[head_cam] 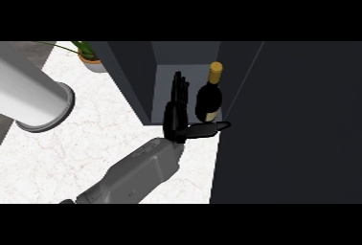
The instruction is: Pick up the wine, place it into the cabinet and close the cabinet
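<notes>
The wine bottle (209, 95), dark with a gold cap and a pale label, stands upright inside the open dark cabinet (130, 81). My left hand (176, 112) is at the cabinet's opening, just left of the bottle. Its fingers are straight and point into the cabinet, with a narrow gap between them and the bottle. The thumb (209, 128) sticks out to the right, under the bottle's base. The hand is open and curls round nothing. My right hand does not show.
A large dark panel (290, 124), seemingly the cabinet's door, fills the right side. A thick pale grey cylinder (35, 98) crosses the upper left over the white marble counter (84, 148). A potted plant (89, 58) stands at the back left.
</notes>
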